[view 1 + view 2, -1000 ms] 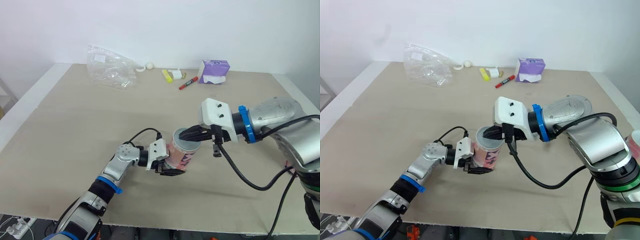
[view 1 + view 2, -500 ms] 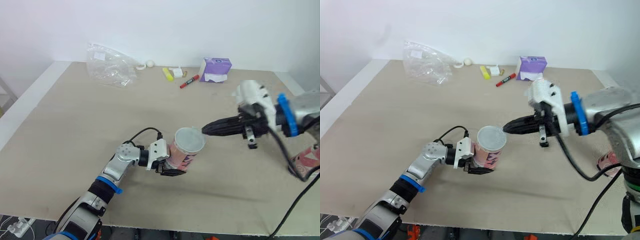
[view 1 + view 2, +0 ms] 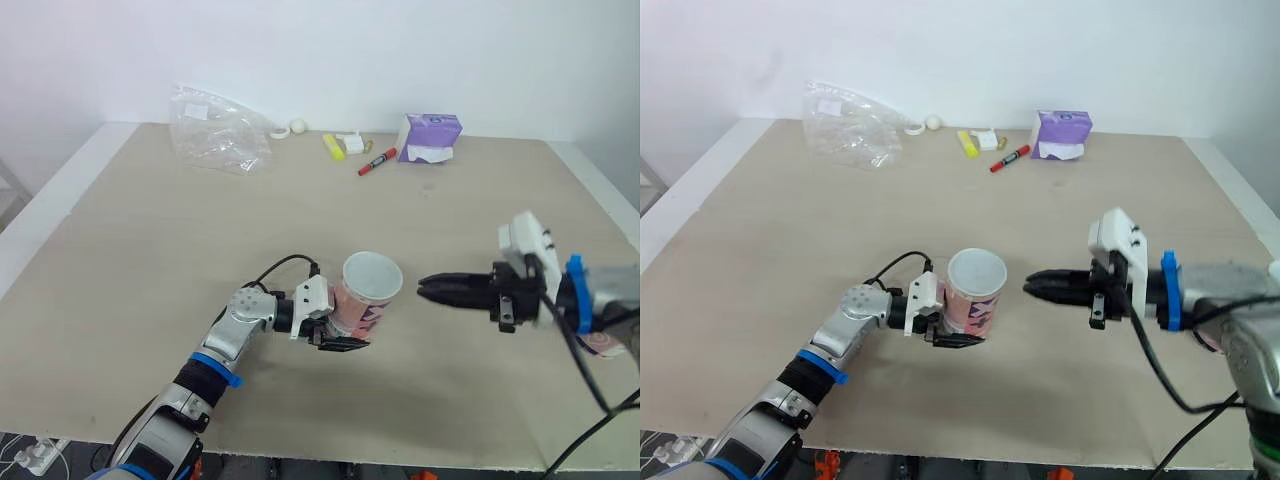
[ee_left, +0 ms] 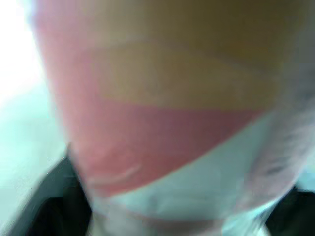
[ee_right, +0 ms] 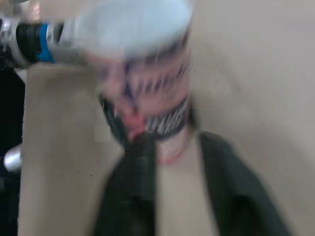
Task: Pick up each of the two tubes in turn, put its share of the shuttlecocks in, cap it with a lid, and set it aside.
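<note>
My left end effector [image 3: 338, 325] grips the tube [image 3: 366, 296] mid-tabletop [image 3: 150, 260]; my right end effector [image 3: 424, 288] lies to its right, apart.

Left pincer [image 3: 340, 322] clamped on tube [image 3: 366, 300], right pincer [image 3: 432, 290] outstretched

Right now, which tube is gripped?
The capped tube, clamped in the left gripper. The other tube sits far to the robot's right, ungripped.
</note>
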Motion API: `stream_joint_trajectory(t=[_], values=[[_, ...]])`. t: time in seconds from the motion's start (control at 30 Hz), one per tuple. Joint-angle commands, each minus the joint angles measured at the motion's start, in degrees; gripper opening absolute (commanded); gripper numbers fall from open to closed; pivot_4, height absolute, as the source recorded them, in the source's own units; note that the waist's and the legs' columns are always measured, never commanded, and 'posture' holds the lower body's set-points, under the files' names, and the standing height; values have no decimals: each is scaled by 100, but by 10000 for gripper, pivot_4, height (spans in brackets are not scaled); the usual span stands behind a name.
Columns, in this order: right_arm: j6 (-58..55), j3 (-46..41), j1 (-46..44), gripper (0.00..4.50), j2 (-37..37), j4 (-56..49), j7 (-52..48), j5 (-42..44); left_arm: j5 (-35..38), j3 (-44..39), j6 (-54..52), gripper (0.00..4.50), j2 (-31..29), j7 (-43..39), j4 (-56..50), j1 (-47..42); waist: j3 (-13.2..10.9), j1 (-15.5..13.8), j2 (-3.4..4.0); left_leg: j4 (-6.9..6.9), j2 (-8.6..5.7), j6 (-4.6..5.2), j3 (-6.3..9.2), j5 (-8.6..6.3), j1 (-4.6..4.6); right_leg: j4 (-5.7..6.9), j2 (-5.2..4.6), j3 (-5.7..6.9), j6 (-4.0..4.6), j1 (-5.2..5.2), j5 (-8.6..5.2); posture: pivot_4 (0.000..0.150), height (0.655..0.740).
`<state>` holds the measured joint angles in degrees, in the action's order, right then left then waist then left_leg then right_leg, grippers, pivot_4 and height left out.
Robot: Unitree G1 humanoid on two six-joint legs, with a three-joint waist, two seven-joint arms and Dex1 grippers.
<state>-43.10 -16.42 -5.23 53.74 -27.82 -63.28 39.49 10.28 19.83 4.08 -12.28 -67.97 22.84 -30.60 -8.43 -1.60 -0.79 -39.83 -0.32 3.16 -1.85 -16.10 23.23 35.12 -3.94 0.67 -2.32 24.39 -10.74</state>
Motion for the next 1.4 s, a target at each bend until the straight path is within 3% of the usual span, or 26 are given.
stream_joint_trajectory(t=[0.03, 0.17, 0.2, 0.6, 0.73, 0.9, 1.4], values=[[470, -118, 240, 29789, -95, -231, 9, -117, 124, -107, 95, 45000, 9, -94, -206, -50, -8, 3, 12, 0, 0, 0, -2, 0, 0, 0, 0, -2, -1, 0, 0, 1500, 7400], [790, 144, 622, 44280, -314, -422, 72, -237, 180, -153, 93, 45000, -9, -187, -339, -100, -21, -14, -8, -1, -1, 0, 12, 0, 3, -1, 11, -6, -22, -5, -14, 1500, 7400], [882, 249, 700, 44748, -381, -465, 97, -288, 201, -168, 74, 45000, -41, -229, -397, -108, -21, -13, -8, -1, -2, 0, 13, 0, 5, 0, 13, -9, -18, -3, -14, 1500, 7400], [2224, 1452, 390, 44748, -1445, 445, 734, -1432, 546, -389, -251, 45000, -1032, -837, -1444, 203, -29, 12, -12, 1, 2, -4, 14, -2, 2, 2, 23, -14, -7, -3, -16, 1500, 7400], [2717, 1771, 235, 44748, -1815, 843, 869, -1777, 983, -685, -703, 45000, -1241, -779, -1856, 402, -31, 16, -9, 1, 4, -5, 15, -2, 2, 3, 25, -15, -5, -3, -17, 1500, 7400], [2915, 1923, 161, 44748, -2020, 1112, 863, -1824, 1278, -899, -1057, 45000, -1401, -747, -2123, 624, -32, 17, -7, 2, 0, -5, 14, -2, 1, 4, 23, -18, -7, -4, -17, 1500, 7400], [3367, 2408, -329, 44748, -2635, 1728, 872, -2076, 1193, -1059, -506, 45000, -1353, -632, -1869, 944, -33, 43, -6, 2, 9, -20, 16, 7, -9, 11, 39, -19, 9, -6, -7, 1500, 7400]])
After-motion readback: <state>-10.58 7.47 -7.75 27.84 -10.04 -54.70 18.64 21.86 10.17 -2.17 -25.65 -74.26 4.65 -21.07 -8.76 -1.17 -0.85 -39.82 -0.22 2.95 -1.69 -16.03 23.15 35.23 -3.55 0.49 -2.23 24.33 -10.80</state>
